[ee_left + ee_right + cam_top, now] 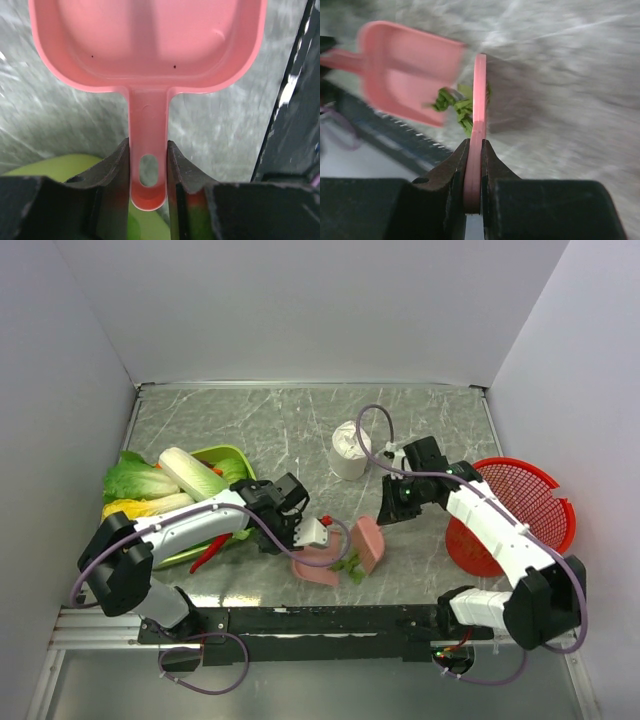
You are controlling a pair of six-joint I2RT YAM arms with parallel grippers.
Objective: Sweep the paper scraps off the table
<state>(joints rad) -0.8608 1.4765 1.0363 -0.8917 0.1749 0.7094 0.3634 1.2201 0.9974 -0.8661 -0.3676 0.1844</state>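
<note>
Dark-green paper scraps [349, 565] lie in a small heap on the grey marble table [260, 420] near its front edge, between a pink dustpan [316, 567] and a flat pink scraper [368, 543]. My left gripper [310, 532] is shut on the dustpan's handle [148, 150]; the pan [150, 45] looks empty in the left wrist view. My right gripper [386, 508] is shut on the scraper [479, 95], which stands on edge against the scraps [454, 106]. The dustpan [405, 70] faces it from the other side.
A green tray [232, 454] with lettuce [135, 480] and a cabbage [190, 472] sits at the left. A small white bin with a bag liner stands mid-table. A red basket [520, 515] is at the right. A black rail [320, 620] runs along the near edge.
</note>
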